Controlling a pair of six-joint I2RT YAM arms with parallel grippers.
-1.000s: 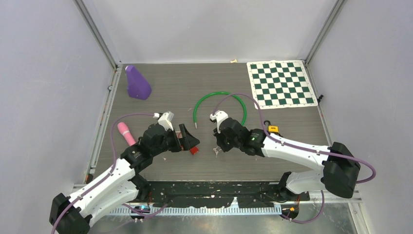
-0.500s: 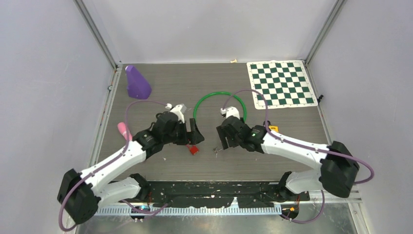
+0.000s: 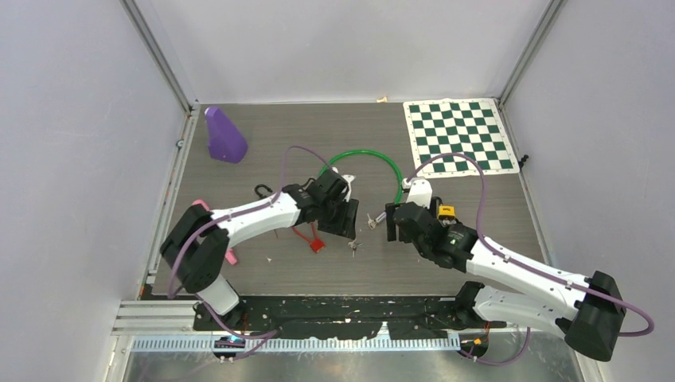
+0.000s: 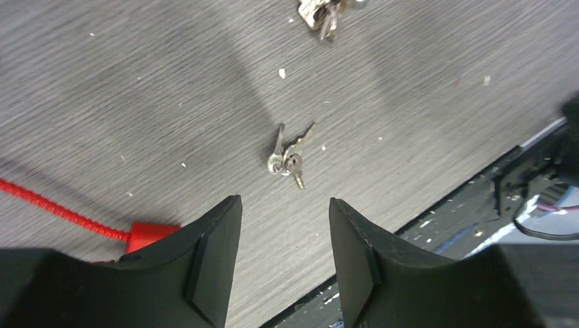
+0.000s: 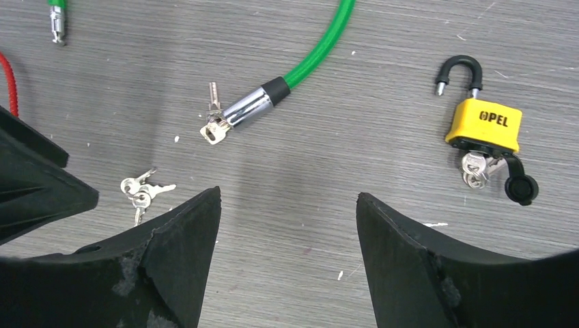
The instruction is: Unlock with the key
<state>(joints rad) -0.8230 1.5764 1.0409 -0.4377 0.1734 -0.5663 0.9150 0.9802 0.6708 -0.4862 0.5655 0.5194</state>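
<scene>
Nearest the table's point(image 3: 446, 263) front edge, a small bunch of keys point(image 3: 353, 245) lies loose on the wood, touched by nothing. The left gripper point(image 3: 345, 220) hovers close over it, fingers apart and holding nothing, with the keys just past the tips. The right gripper point(image 3: 392, 225) stands to the keys' right, spread wide and also bare. A red cable point(image 3: 306, 236) lies by the left gripper. Farther back lies the yellow padlock point(image 3: 446, 212), shackle open, and then the green cable point(image 3: 374, 157), with a key at its chrome end.
</scene>
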